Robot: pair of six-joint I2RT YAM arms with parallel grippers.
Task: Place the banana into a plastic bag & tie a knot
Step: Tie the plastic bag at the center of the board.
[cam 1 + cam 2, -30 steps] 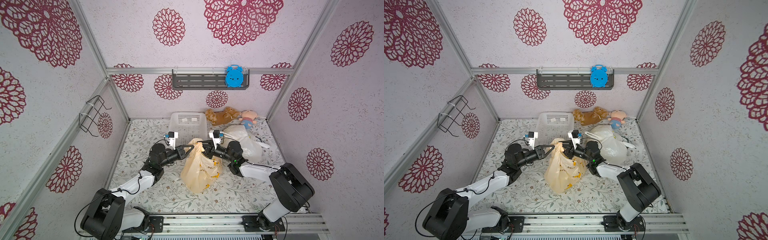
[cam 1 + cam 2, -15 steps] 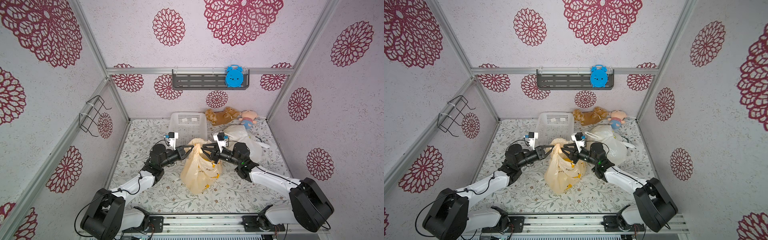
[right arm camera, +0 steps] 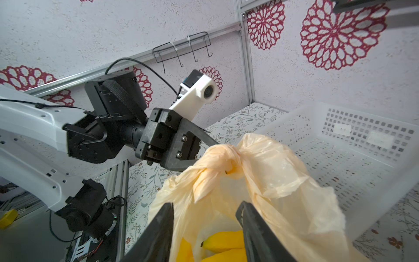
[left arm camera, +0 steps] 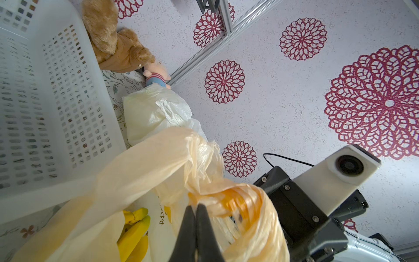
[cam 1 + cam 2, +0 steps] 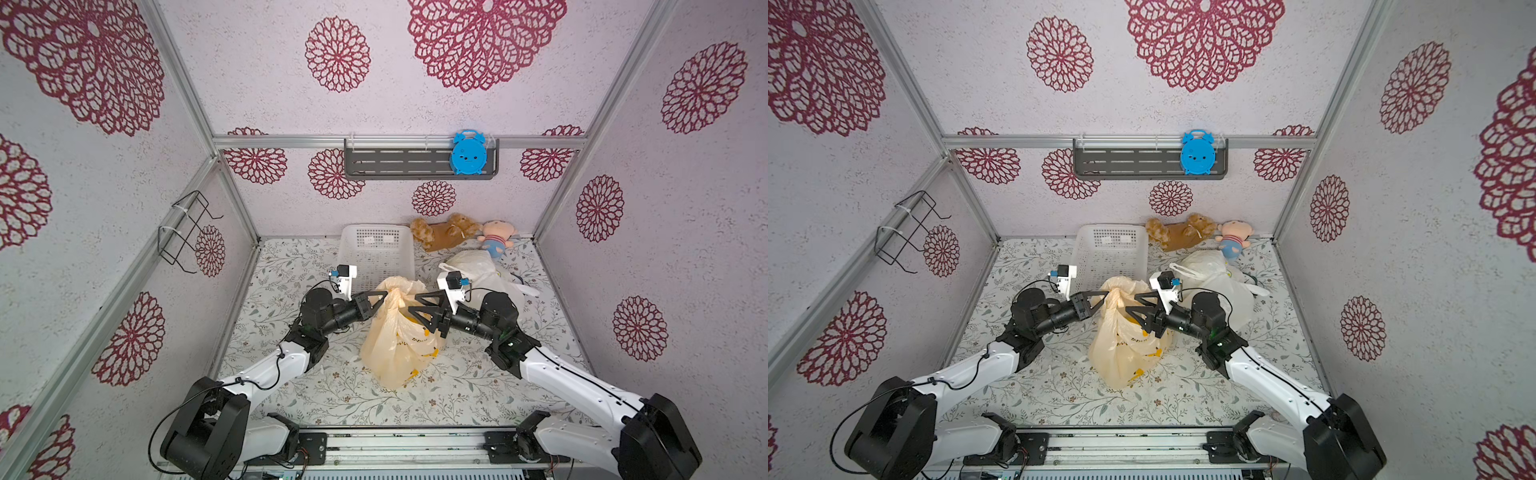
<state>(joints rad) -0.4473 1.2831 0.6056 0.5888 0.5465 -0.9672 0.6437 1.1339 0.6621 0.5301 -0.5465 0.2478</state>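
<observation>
A translucent orange plastic bag (image 5: 395, 345) (image 5: 1129, 349) stands upright mid-table, its top drawn up into a twisted knot (image 3: 224, 156). The yellow banana bunch (image 3: 224, 242) (image 4: 133, 229) lies inside it. My left gripper (image 5: 384, 296) (image 5: 1106, 296) (image 4: 195, 206) is shut on the gathered orange plastic at the bag's top, from the left. My right gripper (image 5: 412, 304) (image 5: 1131, 303) (image 3: 206, 204) is open just right of the knot. Its fingers stand either side of the bag's upper wall with nothing pinched.
A white perforated basket (image 5: 376, 249) stands right behind the bag. A white plastic bag (image 5: 478, 270) lies behind my right arm. A teddy bear (image 5: 444, 232) and a doll (image 5: 496, 239) lie along the back wall. A wire rack (image 5: 187, 232) hangs on the left wall.
My right gripper has opened, let go of the bag's top and drawn back a little to the right. The left gripper has kept its hold and place.
</observation>
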